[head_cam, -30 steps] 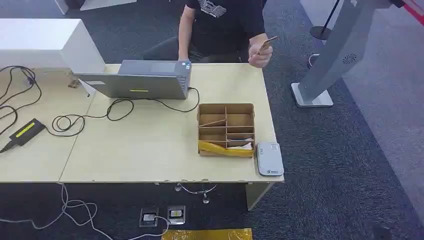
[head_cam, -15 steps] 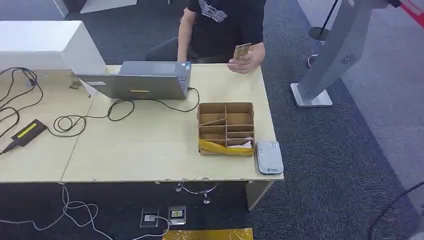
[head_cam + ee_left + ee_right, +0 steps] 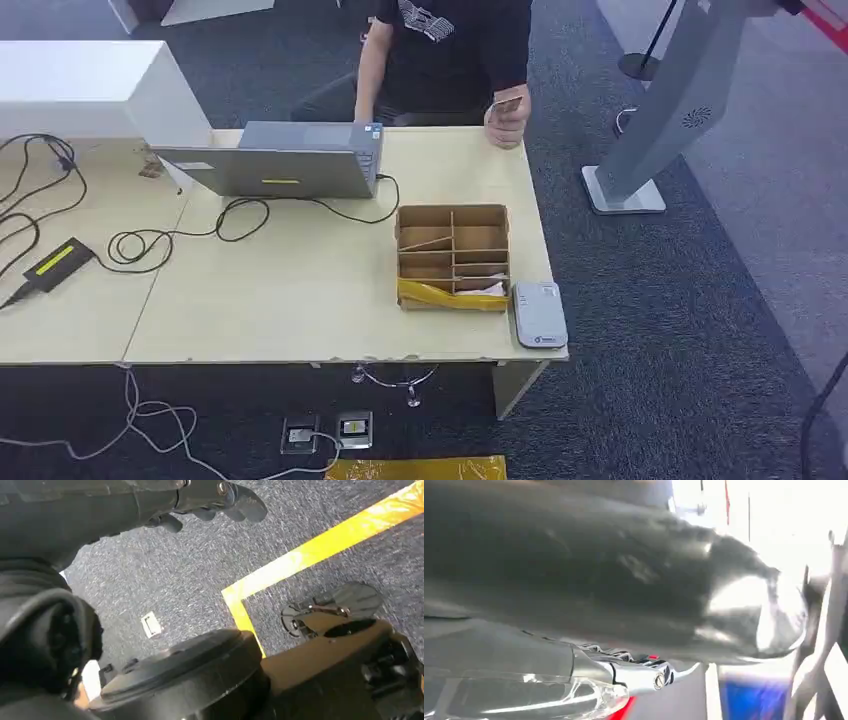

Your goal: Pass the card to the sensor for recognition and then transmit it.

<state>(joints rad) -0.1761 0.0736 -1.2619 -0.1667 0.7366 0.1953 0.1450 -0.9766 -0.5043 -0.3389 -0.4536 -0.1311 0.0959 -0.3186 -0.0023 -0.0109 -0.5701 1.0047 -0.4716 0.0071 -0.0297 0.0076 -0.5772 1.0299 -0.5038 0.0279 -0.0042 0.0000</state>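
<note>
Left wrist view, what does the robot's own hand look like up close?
The left robot hand is dark grey: a smooth cover, then rounded fingers with blunt tips. A small metal fastener sits where the fingers meet the cover. No cables or markings are visible on it.

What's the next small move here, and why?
Probably raise the right arm toward the person's hand to take the small tan card. The person holds it at the far right corner of the light wooden table, and the grey card reader at the near right edge has nothing on it. The left hand hangs over carpet.
</note>
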